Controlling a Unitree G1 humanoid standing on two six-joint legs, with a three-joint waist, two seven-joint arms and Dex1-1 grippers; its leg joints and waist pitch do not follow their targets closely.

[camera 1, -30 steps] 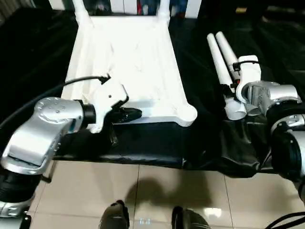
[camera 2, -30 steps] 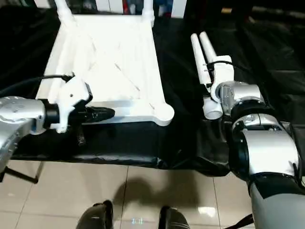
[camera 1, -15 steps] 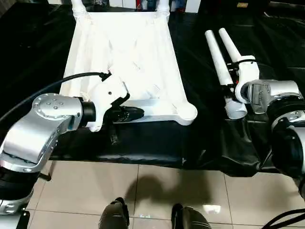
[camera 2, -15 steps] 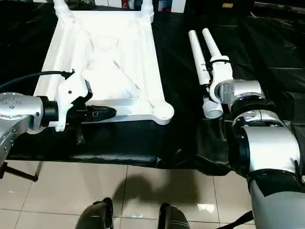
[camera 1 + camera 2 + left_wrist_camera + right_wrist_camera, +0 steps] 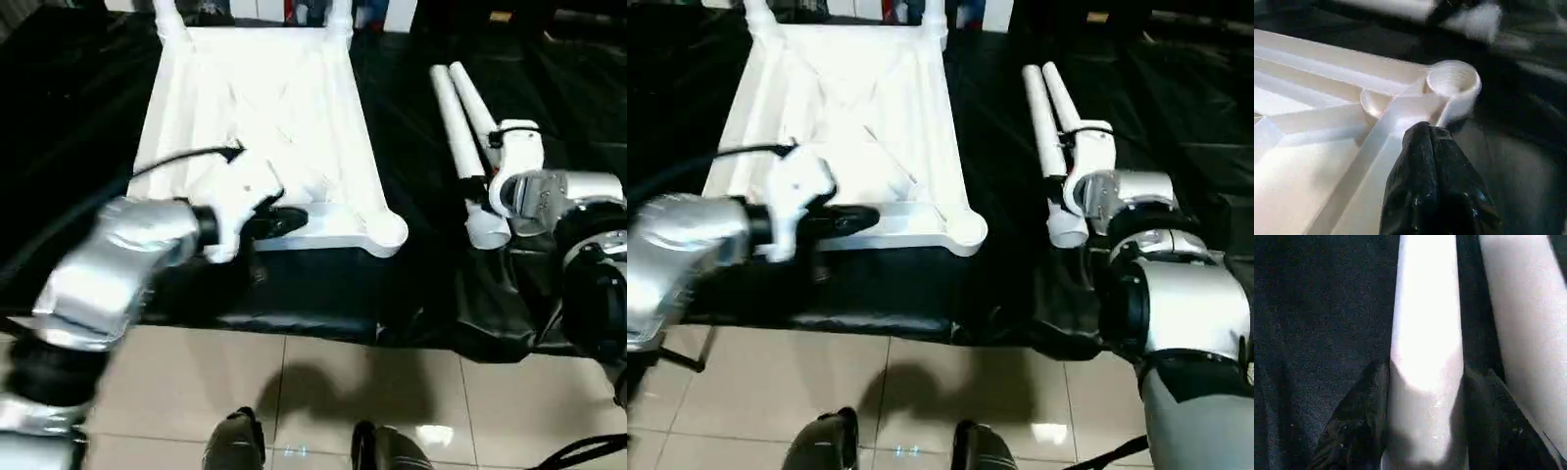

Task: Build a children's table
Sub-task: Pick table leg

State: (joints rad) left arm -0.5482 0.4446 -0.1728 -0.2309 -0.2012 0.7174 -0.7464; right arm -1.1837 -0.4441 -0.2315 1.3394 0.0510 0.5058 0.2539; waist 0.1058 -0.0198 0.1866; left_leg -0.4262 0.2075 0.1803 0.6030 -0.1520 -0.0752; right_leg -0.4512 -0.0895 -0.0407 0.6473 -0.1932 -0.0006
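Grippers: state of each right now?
Left gripper: shut, empty, tips just above the tabletop rim.
Right gripper: fingers either side of a leg; grip unconfirmed.

Your white children's table point(image 5: 260, 117) lay upside down, ribbed underside up, two legs point(image 5: 340, 17) fitted at its far corners; two loose legs point(image 5: 453, 117) lay side by side to its right.
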